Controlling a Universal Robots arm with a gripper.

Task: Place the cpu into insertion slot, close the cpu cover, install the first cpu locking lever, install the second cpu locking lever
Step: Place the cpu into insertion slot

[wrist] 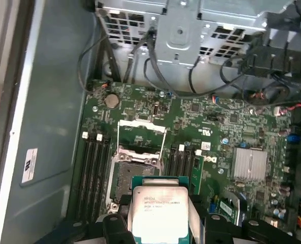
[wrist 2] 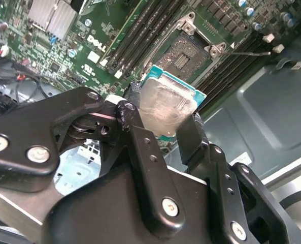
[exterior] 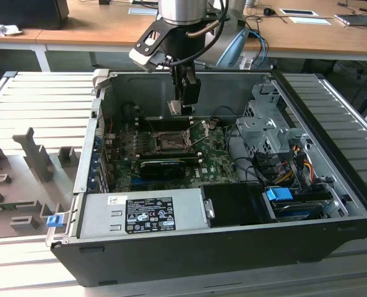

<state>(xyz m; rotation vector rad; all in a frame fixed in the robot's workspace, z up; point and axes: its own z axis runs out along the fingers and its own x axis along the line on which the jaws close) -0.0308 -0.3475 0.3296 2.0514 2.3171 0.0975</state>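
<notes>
One silver-topped, green-edged cpu sits clamped in the gripper above the open insertion slot.

Motherboard lies in the case; power supply along the near wall, drive cage at the exterior view's right; cpu in the gripper above, near the socket
</notes>
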